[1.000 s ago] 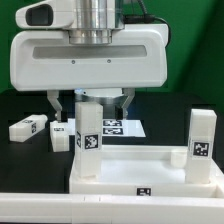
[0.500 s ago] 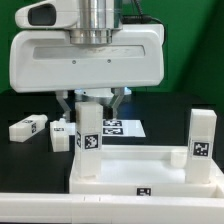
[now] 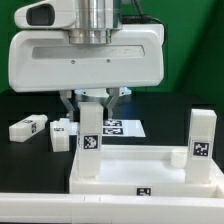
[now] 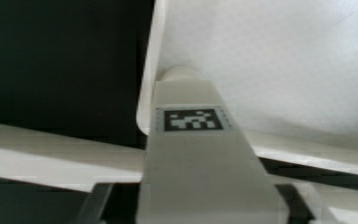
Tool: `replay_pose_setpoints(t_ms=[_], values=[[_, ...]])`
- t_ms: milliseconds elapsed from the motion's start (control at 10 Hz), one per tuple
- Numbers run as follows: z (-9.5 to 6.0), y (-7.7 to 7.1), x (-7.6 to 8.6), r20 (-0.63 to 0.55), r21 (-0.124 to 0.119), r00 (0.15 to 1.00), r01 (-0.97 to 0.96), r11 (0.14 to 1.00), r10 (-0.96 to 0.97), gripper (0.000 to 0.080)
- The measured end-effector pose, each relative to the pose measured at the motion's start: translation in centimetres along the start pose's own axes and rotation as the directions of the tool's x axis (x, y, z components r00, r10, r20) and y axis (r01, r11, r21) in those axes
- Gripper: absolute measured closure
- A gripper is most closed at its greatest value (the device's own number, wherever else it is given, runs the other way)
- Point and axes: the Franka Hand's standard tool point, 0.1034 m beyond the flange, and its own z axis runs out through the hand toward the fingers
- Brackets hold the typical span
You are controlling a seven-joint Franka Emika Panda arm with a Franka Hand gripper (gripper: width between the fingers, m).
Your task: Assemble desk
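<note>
The white desk top (image 3: 150, 183) lies at the front with two legs standing upright in its corners: one on the exterior view's left (image 3: 89, 140), one on the right (image 3: 203, 137). My gripper (image 3: 93, 103) hangs over the left leg, its fingers (image 3: 68, 101) straddling the leg's top with no gap on either side, so it is closed on the leg. In the wrist view the tagged leg (image 4: 197, 120) runs up between the gripper (image 4: 194, 205) fingers (image 4: 108, 203), over the desk top (image 4: 291, 70).
Two loose legs lie on the black table at the exterior view's left, one far left (image 3: 28, 127) and one beside the desk top (image 3: 62, 136). The marker board (image 3: 125, 128) lies behind the desk top. A white ledge (image 3: 60, 208) runs along the front.
The fingers have drawn inward from a wider spread to close on the left leg's top. The leg has turned slightly; the desk top has not moved.
</note>
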Motion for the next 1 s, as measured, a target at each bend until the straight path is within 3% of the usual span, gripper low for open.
replay_pose_setpoints(t_ms=[200,500,700,1000], values=[[0.03,0.10,-0.03,-0.002,0.005,0.978,-0.211,0.978,0.211,0.0511],[0.12,0.31,-0.04,-0.008,0.016,0.833,-0.553,0.833,0.554,0.0509],[0.17,0.29,-0.04,-0.005,0.015,0.643,-0.766,0.643,0.766,0.0509],[0.19,0.07,0.00,0.003,0.016,0.376,-0.926,0.376,0.926,0.0509]])
